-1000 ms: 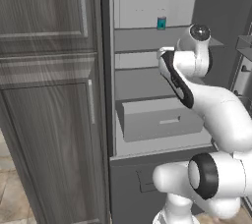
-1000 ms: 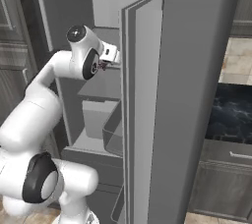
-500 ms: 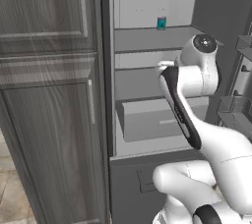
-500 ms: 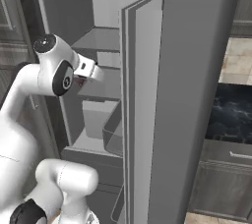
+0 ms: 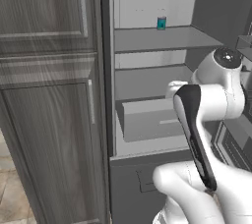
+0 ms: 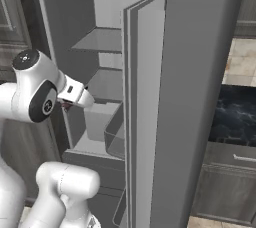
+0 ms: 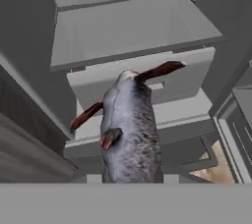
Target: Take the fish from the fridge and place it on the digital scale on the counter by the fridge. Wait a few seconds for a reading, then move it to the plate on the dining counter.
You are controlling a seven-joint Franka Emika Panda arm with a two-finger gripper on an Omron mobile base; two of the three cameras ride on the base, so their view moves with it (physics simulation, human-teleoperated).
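- I see the fridge standing open, its pale inner walls and shelves in full sight from my left base view.
- On its upper shelf, towards the back, stands one small teal container, upright and alone.
- The shelf below it looks bare from here, and under that the pale drawer sits pulled forward a little; I cannot see into it.
- From the right base view the open fridge door stands edge-on between me and most of the inside, with a bin low on its inner face whose contents I cannot make out.
- To the left of the fridge is a tall dark wood-grain cabinet, shut.
- The fish is out of the fridge shelves and hangs in front of the drawer in my hand view: a grey, speckled body with dark reddish-brown fins and tail, pointing away from the camera towards the fridge.
- The gripper is at the end of the white wrist, in front of the fridge opening at drawer height.
- Its fingertips show on either side of the fish at the bottom of the hand view, the jaws are held well apart, and the fish fills the space between them, so I take it as clamped on the fish.
- A bit of reddish fin shows just under the wrist in the right base view.
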